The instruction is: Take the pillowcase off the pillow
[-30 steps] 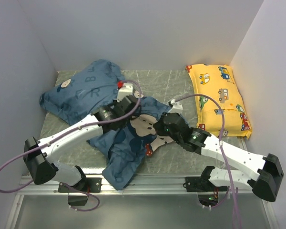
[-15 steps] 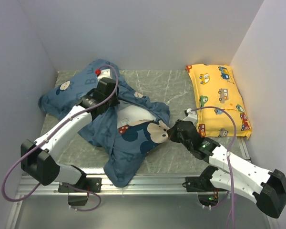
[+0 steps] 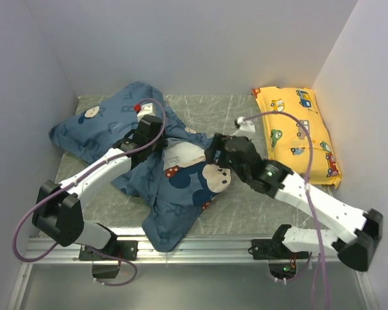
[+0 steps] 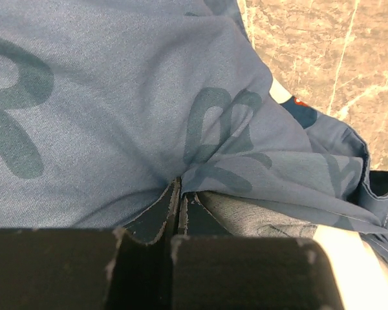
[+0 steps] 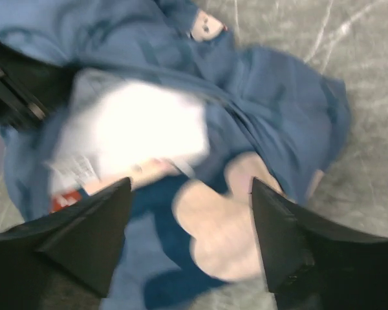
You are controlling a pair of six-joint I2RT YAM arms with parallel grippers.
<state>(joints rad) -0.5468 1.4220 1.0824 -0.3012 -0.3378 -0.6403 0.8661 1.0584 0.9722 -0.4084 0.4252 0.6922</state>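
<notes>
The blue pillowcase (image 3: 103, 132) lies crumpled over the left and middle of the table, with a mouse-head print (image 3: 210, 177) on its near part. A patch of the white pillow (image 3: 184, 155) shows through its opening. My left gripper (image 3: 149, 129) is shut on a fold of the pillowcase (image 4: 116, 97), its fingertips (image 4: 179, 194) pressed together on the cloth. My right gripper (image 3: 215, 152) hovers open over the cream mouse print (image 5: 223, 226), nothing between its fingers. In the blurred right wrist view the pillow (image 5: 142, 129) sits just past the gripper (image 5: 191, 187).
A yellow car-print pillow (image 3: 297, 132) lies along the right wall. Grey walls close in the table on the left, back and right. Bare marbled tabletop (image 3: 220, 110) shows behind the cloth. A metal rail (image 3: 200, 248) runs along the near edge.
My right gripper has let go of the pillowcase, opened, and moved back over the mouse print. The left gripper pulled the cloth back and left, baring the white pillow.
</notes>
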